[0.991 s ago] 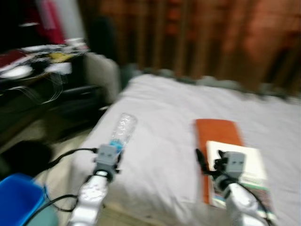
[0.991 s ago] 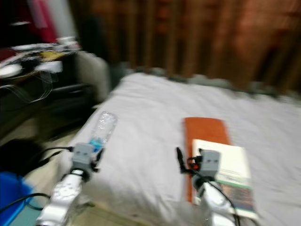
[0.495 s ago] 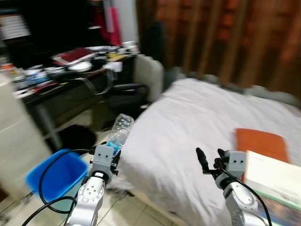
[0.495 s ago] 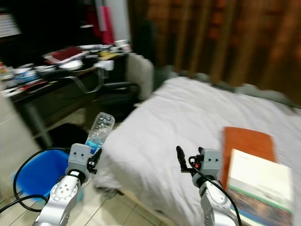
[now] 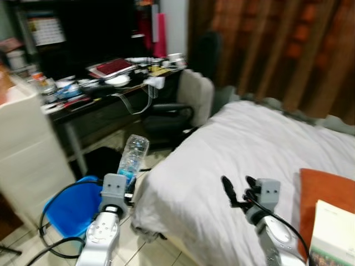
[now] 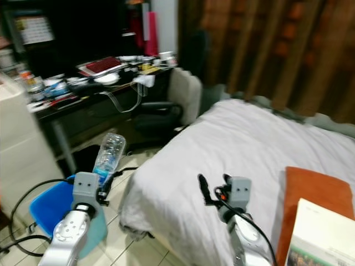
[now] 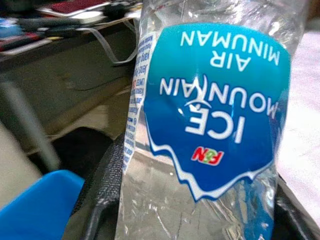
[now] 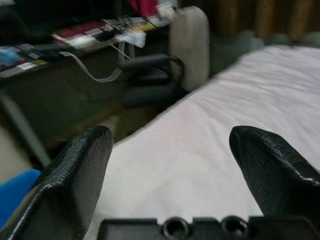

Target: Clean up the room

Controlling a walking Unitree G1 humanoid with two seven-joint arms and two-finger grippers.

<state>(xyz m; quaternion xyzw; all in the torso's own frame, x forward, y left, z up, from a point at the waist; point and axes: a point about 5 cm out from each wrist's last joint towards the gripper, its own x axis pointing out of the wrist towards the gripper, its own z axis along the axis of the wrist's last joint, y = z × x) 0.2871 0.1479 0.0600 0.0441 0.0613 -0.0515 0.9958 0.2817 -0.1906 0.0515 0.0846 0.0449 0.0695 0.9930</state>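
The left end effector (image 5: 123,185) clamps an empty Ice Mountain water bottle (image 5: 132,157) at its labelled middle, above the blue bin (image 5: 69,208). Light, thin plastic, it likely crumples and slips easily. The right end effector (image 5: 237,190) hangs wide open, empty, over the bed (image 5: 233,149).

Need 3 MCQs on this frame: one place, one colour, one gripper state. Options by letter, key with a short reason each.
1. Where is the blue bin?
A. on the bed
B. on the floor beside the bed
C. on the desk

2. What colour is the plastic bottle label?
A. blue
B. red
C. green

3. What state is the right gripper in?
A. shut on a book
B. shut on the bottle
C. open, holding nothing

Key: 1 B, it sits on the tiles below the left gripper. 2 A, the left wrist view shows a blue label. 3 C, its fingers stand apart over the white bed.
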